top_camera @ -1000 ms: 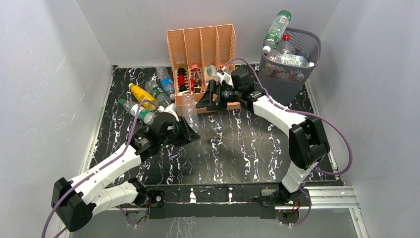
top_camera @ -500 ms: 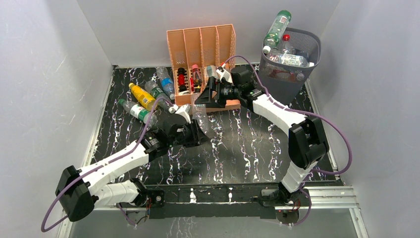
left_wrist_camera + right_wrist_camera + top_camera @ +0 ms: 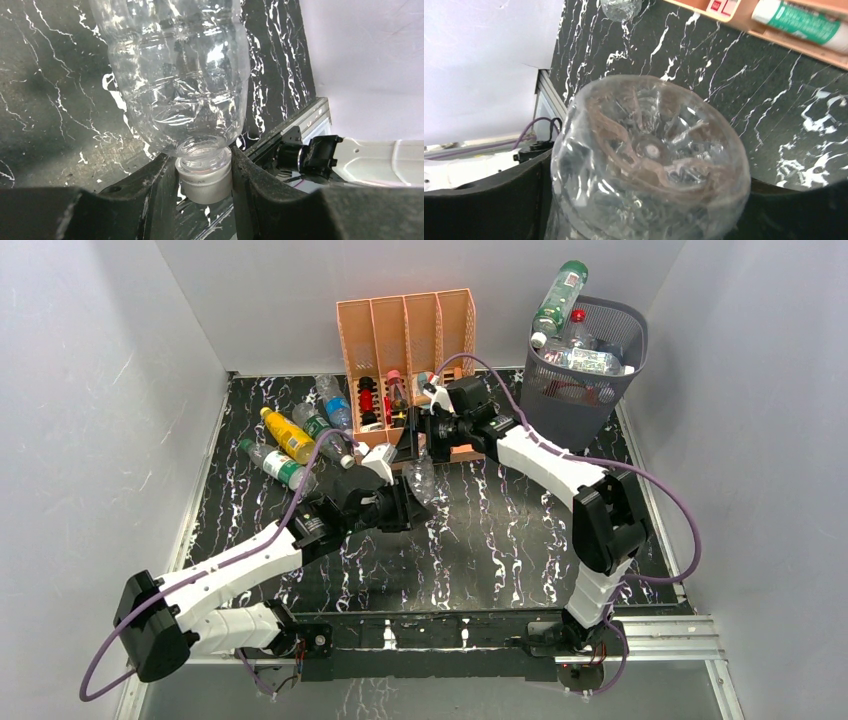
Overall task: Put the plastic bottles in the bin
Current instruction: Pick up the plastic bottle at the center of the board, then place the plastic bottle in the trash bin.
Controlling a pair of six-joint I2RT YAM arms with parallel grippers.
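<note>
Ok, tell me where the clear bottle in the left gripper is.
In the top view the clear bottle hangs mid-table just in front of the peach organizer, cap pinched by the left gripper, base between the fingers of the right gripper.

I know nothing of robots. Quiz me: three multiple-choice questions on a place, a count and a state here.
1. Where is the mesh bin? A far right corner of the table; B near left corner; C centre.
2. How many slots has the peach organizer? A two; B four; C six.
3. How does the left tool hold the clear bottle? A by its capped neck; B around its middle; C not at all.
1 A: it stands at the back by the right wall. 2 B: three dividers make four slots. 3 A: fingers flank the cap.
</note>
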